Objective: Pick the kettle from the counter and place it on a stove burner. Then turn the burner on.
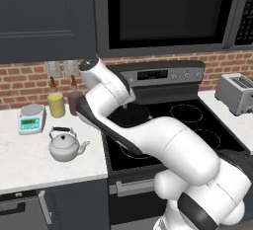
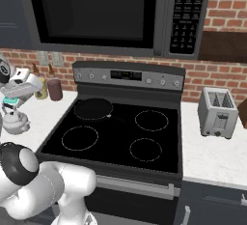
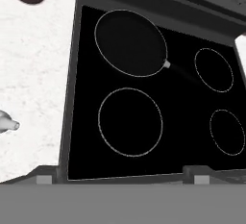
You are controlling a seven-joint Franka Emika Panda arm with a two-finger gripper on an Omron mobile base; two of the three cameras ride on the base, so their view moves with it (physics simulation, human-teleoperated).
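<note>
- A home kitchen, rendered rather than photographed.
- A black glass cooktop (image 2: 116, 134) with four white rings sits between white speckled counter (image 1: 29, 162) slabs; its control panel (image 2: 128, 76) with knobs stands at 12 o'clock.
- A microwave (image 2: 116, 14) hangs above the range, dark cabinets (image 1: 44, 17) at its 9 o'clock.
- A red brick backsplash (image 2: 217, 81) runs along the wall.
- Kitchen goods lie about: a kettle (image 1: 64, 145) and kitchen scale (image 1: 31, 119) at 9 o'clock of the cooktop, a toaster (image 2: 217, 113) at 3 o'clock, a black pan (image 2: 92, 109) on a rear ring.
</note>
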